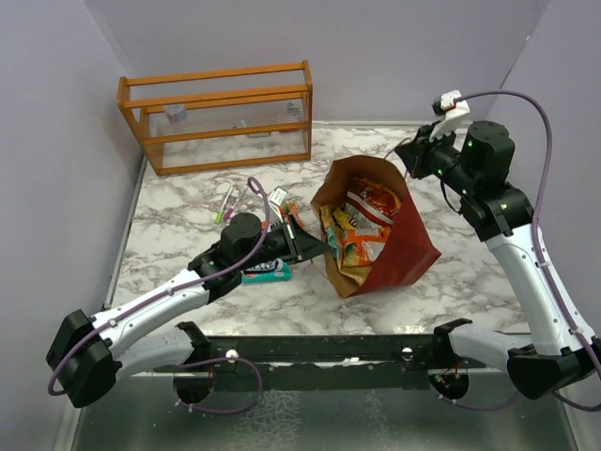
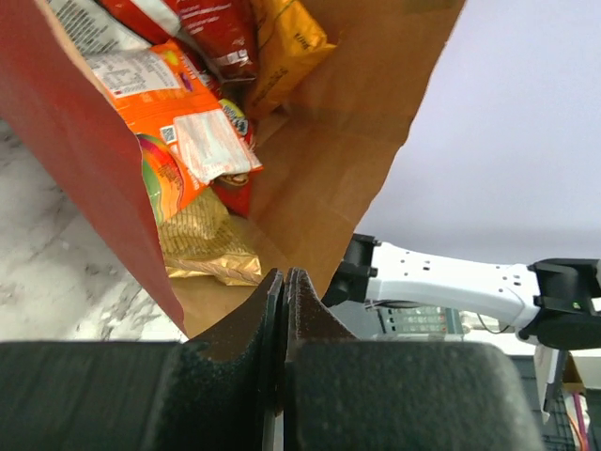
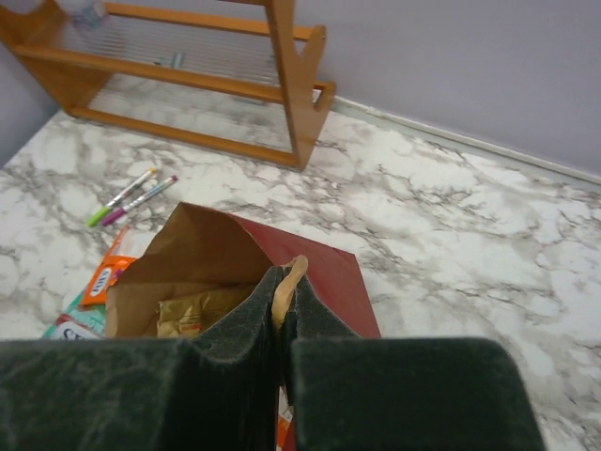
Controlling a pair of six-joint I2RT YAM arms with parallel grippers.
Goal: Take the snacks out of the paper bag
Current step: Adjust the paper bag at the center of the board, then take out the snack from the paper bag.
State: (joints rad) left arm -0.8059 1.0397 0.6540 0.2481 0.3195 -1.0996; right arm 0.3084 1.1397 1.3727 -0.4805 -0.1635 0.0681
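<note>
1. on the marble counter [image 1: 178,235], mid-scene: dark red paper bag [image 1: 408,246], tipped over with its brown mouth gaping toward the left arm.
2. pinched tight on the bag's paper handle: right gripper [image 3: 285,279], with a tan strip of that handle caught between the jaws; judged a hold meant to lift the lip and prop the mouth wide for reaching in.
3. clenched, tips together right at the near lower lip of the mouth: left gripper [image 2: 285,282]; cannot tell whether clamped on paper or on nothing; no packet between the jaws.
4. inside the bag, heaped against the low wall: most of the snacks [image 1: 362,230], with an orange packet [image 2: 178,122] on top, a gold packet [image 2: 211,254] below it nearest the mouth, and a red packet [image 2: 211,33] and yellow packet [image 2: 291,42] deeper in.
5. outside already, on the counter by the left arm: teal packet [image 1: 268,273], small orange packet [image 3: 105,279] near it.
6. apart from the bag and no part of the job: pink and green pens [image 3: 131,195], orange wooden rack [image 1: 221,117] at the back.
7. judged far from done; next, likely spreading the left gripper and going for the packet nearest the lip, with care not to drag the thin paper wall along.
</note>
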